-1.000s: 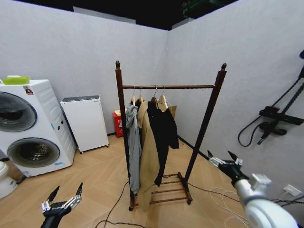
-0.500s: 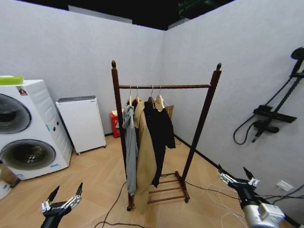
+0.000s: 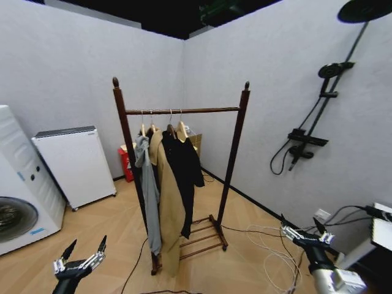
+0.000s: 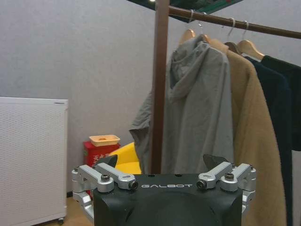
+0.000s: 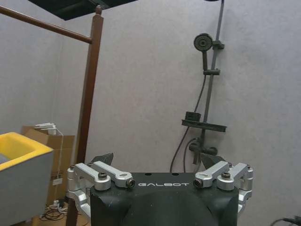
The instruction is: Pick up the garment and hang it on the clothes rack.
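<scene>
Against the corner of a white-walled room, the black jacket (image 3: 181, 174) hangs on the clothes rack (image 3: 233, 156), its dark wooden hanger (image 3: 181, 130) hooked over the bar. It is third in a row, just beside a long tan coat (image 3: 168, 202) and a grey hooded jacket (image 3: 147, 190); the coat hides much of its left side. From the left wrist camera a broad dark stretch of it shows at the frame's edge, while the grey hood and tan coat are plain. Both grippers hover low, well apart from the rack: the left gripper (image 3: 81, 257) and the right gripper (image 3: 304, 231), each with fingers spread and empty. A wall-mounted shower set (image 3: 318, 110) faces the right wrist camera. A washing machine (image 3: 15, 184), cut off at the edge, and a white cabinet (image 3: 70, 162) stand left.
</scene>
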`<state>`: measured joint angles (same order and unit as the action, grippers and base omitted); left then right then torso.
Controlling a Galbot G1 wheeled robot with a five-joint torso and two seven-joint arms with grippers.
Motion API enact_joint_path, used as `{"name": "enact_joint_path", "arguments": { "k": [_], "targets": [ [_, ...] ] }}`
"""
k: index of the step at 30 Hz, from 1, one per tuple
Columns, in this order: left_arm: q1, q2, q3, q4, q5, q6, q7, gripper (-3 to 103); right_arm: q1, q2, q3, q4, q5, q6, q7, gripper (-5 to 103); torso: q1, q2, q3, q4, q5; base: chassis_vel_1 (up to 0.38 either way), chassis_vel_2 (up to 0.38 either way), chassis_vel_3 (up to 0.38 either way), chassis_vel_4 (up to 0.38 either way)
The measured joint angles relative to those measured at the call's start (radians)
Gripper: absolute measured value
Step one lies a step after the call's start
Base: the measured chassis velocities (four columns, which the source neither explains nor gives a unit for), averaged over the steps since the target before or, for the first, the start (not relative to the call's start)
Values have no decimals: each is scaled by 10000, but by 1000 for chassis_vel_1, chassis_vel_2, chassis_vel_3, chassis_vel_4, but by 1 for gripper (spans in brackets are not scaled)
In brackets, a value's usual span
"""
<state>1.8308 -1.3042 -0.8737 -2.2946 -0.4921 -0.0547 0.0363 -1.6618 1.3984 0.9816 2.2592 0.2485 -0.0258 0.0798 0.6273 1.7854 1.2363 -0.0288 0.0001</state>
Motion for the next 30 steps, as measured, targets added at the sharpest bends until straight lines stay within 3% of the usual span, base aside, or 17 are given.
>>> {"name": "enact_joint_path", "arguments": {
  "k": [30],
  "targets": [
    [1, 0, 0, 0, 0, 0, 2, 100, -10, -31, -240, -61, -171, 377, 11, 100, -1, 1, -1, -1, 0, -97, -158, -159, -89]
  ]
}}
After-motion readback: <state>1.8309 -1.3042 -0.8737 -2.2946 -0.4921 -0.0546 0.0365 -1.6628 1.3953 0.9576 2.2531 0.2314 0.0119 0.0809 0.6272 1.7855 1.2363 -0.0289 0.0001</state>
